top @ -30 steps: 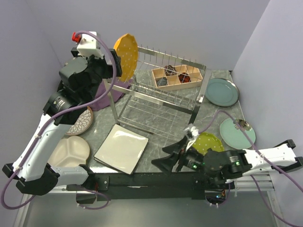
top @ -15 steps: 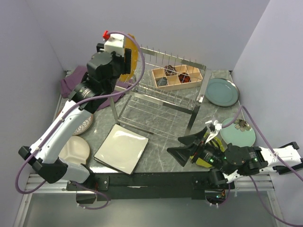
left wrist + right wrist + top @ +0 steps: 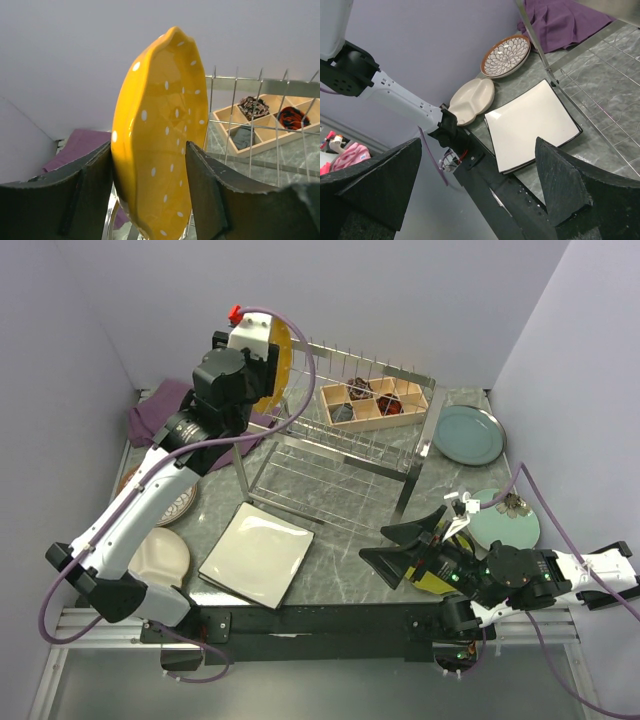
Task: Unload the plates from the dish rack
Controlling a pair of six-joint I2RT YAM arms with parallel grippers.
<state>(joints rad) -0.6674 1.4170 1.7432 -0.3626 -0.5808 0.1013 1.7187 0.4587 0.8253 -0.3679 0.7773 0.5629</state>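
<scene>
A yellow white-dotted plate (image 3: 160, 130) stands upright at the left end of the dish rack (image 3: 340, 455). My left gripper (image 3: 148, 145) straddles it, with its fingers still closing. From above, the wrist hides most of this plate (image 3: 283, 360). The other plates lie on the table: a cream square plate (image 3: 257, 553), a cream divided dish (image 3: 160, 555), a brown-rimmed patterned plate (image 3: 180, 502), a teal-grey plate (image 3: 468, 434) and a mint flowered plate (image 3: 505, 520). My right gripper (image 3: 385, 548) hangs open and holds nothing, low at the front right, above a yellow-green plate (image 3: 430, 575).
A wooden compartment box (image 3: 372, 403) rests on the table behind the rack. A purple cloth (image 3: 160, 410) lies at the back left. The right wrist view looks over the square plate (image 3: 530, 125), the divided dish (image 3: 472, 100) and the patterned plate (image 3: 506, 55).
My left arm swung right to the yellow plate and its jaws narrowed around it. My right arm drew back to the right and rose a little, still open.
</scene>
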